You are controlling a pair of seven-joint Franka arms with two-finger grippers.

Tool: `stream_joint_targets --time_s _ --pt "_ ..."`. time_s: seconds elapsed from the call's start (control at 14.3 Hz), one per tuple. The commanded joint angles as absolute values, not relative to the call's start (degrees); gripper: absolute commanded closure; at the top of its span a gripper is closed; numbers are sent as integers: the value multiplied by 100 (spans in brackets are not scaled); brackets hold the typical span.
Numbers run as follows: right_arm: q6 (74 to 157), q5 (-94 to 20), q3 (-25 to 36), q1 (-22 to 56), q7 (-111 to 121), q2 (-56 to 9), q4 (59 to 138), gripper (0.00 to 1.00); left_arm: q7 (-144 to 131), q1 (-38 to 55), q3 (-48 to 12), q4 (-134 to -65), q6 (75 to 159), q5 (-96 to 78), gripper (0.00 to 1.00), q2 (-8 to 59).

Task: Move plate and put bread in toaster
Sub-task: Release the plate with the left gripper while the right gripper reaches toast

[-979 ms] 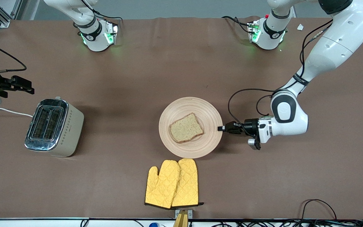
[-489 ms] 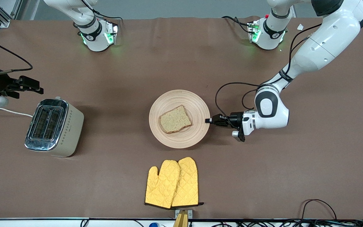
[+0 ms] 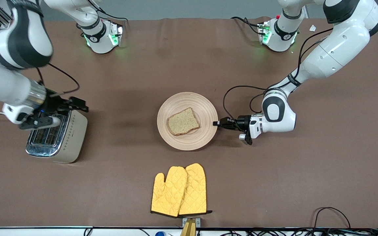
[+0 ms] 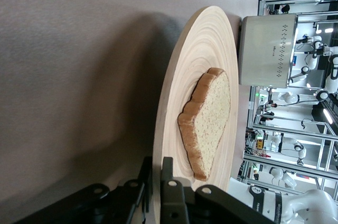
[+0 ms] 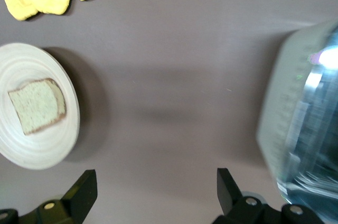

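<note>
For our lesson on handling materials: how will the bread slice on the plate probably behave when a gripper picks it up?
The bread looks thin and porous, so probably light and easily crushed by a hard squeeze. It lies flat on the plate, so getting a grip on its edge may be awkward. Its darker crust looks firmer; held there, it should flex rather than flop.

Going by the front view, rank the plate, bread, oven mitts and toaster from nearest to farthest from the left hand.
From the left hand:
1. Plate, its rim clamped in the hand.
2. Bread, lying on the plate.
3. Oven mitts, nearer the camera.
4. Toaster, at the right arm's end.
</note>
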State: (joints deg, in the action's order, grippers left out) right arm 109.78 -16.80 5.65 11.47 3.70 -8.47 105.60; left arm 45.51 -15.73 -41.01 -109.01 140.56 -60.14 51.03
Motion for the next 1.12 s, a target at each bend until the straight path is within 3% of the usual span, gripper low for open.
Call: stream_joint_targets --time_s 0.0,0.42,0.49,0.63,0.7,0.77,1.05 --pt "11792 -2012 598 1545 -120 -966 11082 0 4693 -1530 -4184 -10881 14220 -6223 97 5168" --pt "12787 -2522 598 2328 -1158 -1661 11092 0 4702 -1345 -4166 -10749 14528 -6231 88 5387" --pt "12927 -2522 606 2503 -1534 -1748 11092 0 4711 -1336 -4166 -10706 14572 -6231 79 5422" --pt "13138 -2522 606 2863 -2185 -1828 11205 0 4746 -1345 -4166 -10696 14651 -6231 49 5467" --pt "13244 -2522 606 3057 -2536 -1828 11250 0 4746 -1371 -4166 -10688 14660 -6240 27 5449" --pt "13297 -2514 615 3224 -2810 -1854 11250 0 4737 -1467 -4166 -10688 14660 -6249 0 5414" --pt "13438 -2470 615 3647 -3760 -2118 11180 0 4309 -1853 -4192 -10548 14651 -6276 0 4985"
